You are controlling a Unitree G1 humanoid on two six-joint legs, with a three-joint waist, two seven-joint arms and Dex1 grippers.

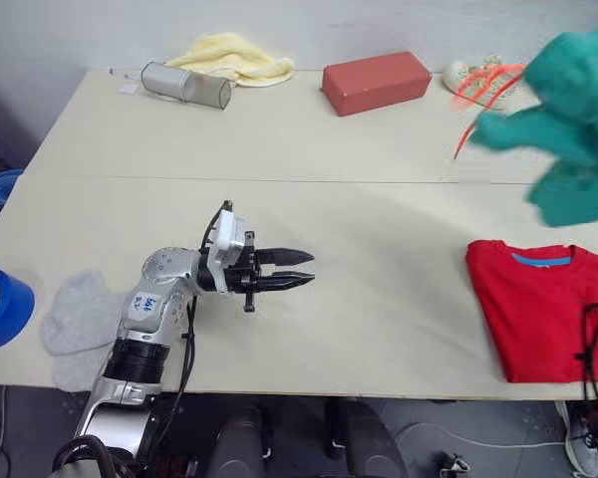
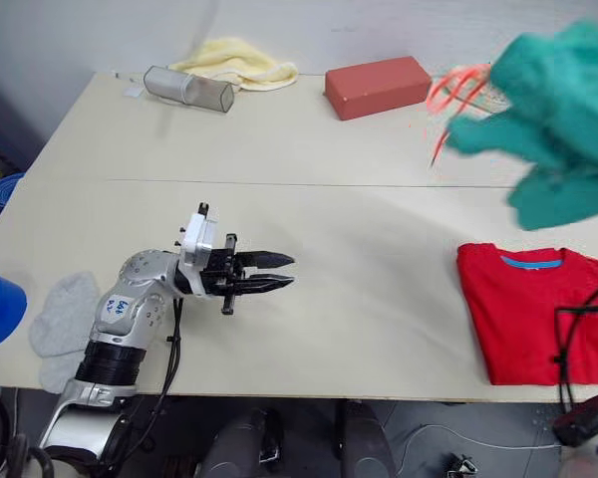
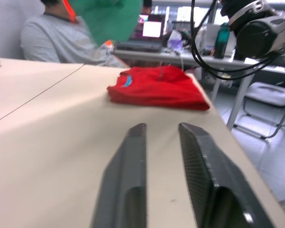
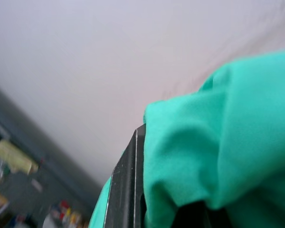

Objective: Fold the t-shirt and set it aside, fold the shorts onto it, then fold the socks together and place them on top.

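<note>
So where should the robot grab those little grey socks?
Probably the socks' flat edge nearest the left gripper, coming straight down from above. They lie limp and flat near the table's front edge, so there's no side to slip under.

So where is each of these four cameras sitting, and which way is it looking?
Left and right eye views: on the head, looking down over the table; left arm shows.
Left wrist view: along the left gripper toward the folded t-shirt.
Right wrist view: against the shorts.
Shared: eye and left wrist views show the t-shirt.

socks (image 1: 78, 321) left, t-shirt (image 1: 543, 309) right
</note>
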